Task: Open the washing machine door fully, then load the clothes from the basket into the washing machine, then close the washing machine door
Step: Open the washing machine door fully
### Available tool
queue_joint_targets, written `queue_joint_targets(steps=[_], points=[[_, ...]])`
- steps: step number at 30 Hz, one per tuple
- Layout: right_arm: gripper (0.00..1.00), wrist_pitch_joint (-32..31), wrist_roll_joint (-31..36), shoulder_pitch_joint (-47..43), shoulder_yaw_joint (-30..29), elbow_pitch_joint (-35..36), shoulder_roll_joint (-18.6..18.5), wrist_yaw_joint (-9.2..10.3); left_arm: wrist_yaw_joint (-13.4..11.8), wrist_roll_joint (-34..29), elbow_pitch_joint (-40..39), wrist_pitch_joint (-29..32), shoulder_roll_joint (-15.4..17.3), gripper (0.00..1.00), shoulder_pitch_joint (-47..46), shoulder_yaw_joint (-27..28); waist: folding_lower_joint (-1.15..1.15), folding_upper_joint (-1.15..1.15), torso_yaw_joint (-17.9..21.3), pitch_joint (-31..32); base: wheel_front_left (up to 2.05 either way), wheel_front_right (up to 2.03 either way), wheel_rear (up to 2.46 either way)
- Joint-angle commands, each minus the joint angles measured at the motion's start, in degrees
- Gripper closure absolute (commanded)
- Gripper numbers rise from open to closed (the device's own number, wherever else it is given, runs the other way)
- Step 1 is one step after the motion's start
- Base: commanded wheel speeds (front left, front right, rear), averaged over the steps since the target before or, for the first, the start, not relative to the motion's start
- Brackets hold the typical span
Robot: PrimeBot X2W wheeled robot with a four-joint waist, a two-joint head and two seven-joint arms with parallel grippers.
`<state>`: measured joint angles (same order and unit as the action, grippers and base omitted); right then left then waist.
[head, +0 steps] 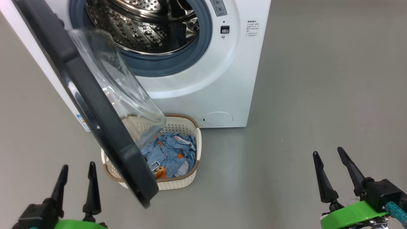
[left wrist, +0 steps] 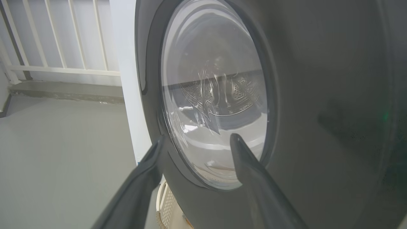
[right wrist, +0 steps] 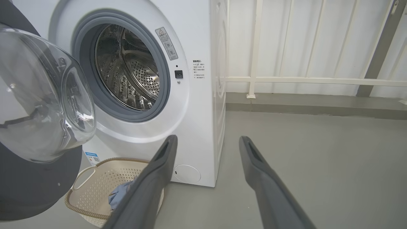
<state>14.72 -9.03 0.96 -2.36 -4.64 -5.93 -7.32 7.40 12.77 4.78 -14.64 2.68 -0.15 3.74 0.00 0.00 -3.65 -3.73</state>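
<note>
Both empty: left gripper (head: 79, 165) and right gripper (head: 327, 151) have fingers spread, gripping nothing, low at either side of the head view. The large round glossy black washing machine door (head: 93, 108) with its clear bulging glass bowl is only part open, and it swings out over the left of the small cream perforated plastic basket (head: 182, 183) with the brown woven-look rim. That basket sits on the floor just in front of the big white front-loading washing machine (head: 197, 92). The light blue printed soft clothes (head: 171, 152) are all in the basket; the steel perforated drum (head: 149, 28) looks bare. Risks:

- The left fingers face the door's outer face, so a push from there would likely swing it shut, not open.
- Going for the clothes with the door overhanging could knock an arm against the glass bowl.
- Can't tell whether the door's lower edge clears the basket rim; if it doesn't, swinging it would drag the basket.
- Limp fabric may trail over the grey-blue rubber ring (head: 203, 47) and jam the close.

The smooth plain grey floor (head: 302, 111) means the basket would slide easily. A white railing (right wrist: 302, 79) on a grey kerb stands behind.
</note>
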Motion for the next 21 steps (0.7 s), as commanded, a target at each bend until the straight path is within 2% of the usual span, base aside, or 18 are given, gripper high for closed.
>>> queue_joint_targets(steps=[1,21], points=[[0.00,0.28,0.61,0.63,1.13,1.37,-0.34,-0.17,0.09,-0.37,-1.13,-0.36,0.61,0.00,-1.08,1.52,0.00,0.00,-0.07,-0.05,0.00,0.00,0.00],[0.00,0.28,3.18,3.48,-1.34,-0.50,1.13,-0.17,0.09,0.62,-0.32,-0.36,2.17,0.00,-0.71,-1.04,0.00,0.00,-0.66,-0.81,0.00,0.00,0.00]])
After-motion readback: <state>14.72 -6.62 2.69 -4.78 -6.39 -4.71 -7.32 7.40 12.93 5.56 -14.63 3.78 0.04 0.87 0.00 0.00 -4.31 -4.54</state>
